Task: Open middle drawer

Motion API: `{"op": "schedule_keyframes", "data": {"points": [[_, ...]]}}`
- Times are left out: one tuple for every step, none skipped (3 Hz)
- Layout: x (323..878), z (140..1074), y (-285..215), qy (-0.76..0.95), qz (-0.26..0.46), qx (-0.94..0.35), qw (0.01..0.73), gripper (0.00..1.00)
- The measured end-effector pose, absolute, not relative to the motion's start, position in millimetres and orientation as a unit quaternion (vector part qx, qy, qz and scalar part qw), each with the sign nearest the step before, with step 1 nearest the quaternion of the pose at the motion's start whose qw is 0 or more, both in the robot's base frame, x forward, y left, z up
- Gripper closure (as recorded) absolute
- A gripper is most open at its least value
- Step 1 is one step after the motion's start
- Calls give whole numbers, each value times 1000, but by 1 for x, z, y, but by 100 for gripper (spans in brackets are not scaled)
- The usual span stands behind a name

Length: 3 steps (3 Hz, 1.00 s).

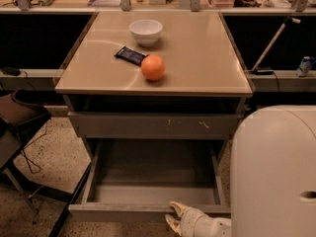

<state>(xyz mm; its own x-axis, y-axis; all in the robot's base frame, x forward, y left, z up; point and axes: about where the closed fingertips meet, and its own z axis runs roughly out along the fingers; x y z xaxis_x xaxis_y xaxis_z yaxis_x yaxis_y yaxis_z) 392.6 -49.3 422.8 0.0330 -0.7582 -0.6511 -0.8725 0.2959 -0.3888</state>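
The middle drawer (148,212) is pulled far out of the cabinet, showing its bare grey tray (153,174) and its plain flat front at the bottom of the camera view. My gripper (174,216) is at the drawer's front edge, right of its middle. Its two pale fingers (177,209) stand apart at the top lip of the front. My white arm cover (274,174) fills the lower right and hides the drawer's right front corner.
Above the open drawer is a shut grey front with white scratch marks (153,125). On the beige tabletop (207,58) lie an orange (152,67), a dark snack packet (130,55) and a white bowl (145,31). A dark chair (17,117) stands at the left.
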Motion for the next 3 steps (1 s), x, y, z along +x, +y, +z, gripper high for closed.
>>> {"op": "schedule_keyframes", "data": {"points": [[379,423,-45,685,79,-596,410,100],[379,426,-45,685,79,-596,410,100],[363,422,-43,681,86,-606,401,100]]}}
